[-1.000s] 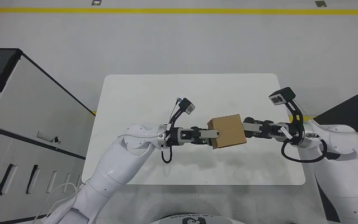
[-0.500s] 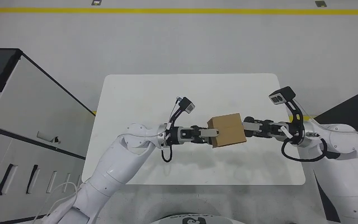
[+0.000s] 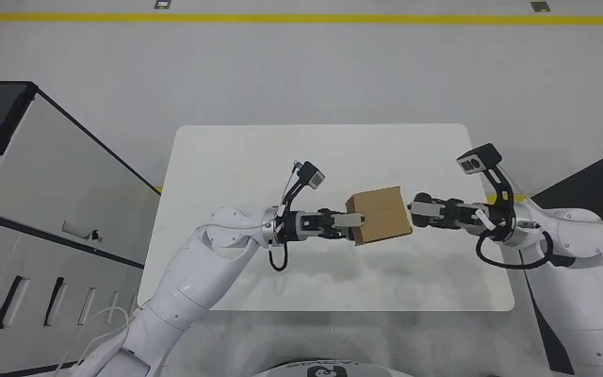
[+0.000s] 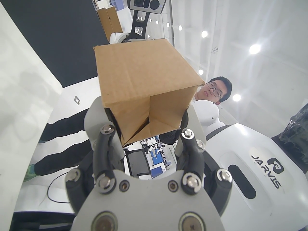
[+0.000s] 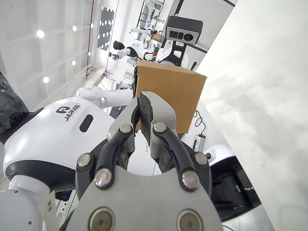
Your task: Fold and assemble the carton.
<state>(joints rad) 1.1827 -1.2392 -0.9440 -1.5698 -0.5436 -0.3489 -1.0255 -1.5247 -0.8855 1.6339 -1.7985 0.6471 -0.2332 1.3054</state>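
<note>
White table (image 3: 236,179) spreads under both arms and is the biggest thing we see after the floor, reaching well past each claw on every side.

Next in size is the brown carton (image 3: 380,216). It lies between the two claws, with one end against the left claw (image 3: 355,223) and the opposite side just clear of the right claw (image 3: 415,205). From above we see a plain closed face, tilted slightly across the line joining the claws. We cannot tell whether its underside touches the table.

In the left wrist view we get what the top view hides. The end facing that claw is open, and inner flaps fold inward to a dark slit. The left claw's fingers are spread wide on either side of that open end and clasp its two outer walls.

In the right wrist view we see the other side of the carton, a flat shut wall. A raw corrugated edge runs down just ahead of the claw. The right claw's fingers (image 5: 160,111) are drawn close together with the ribbed black pads facing inward, and they nip nothing.
</note>
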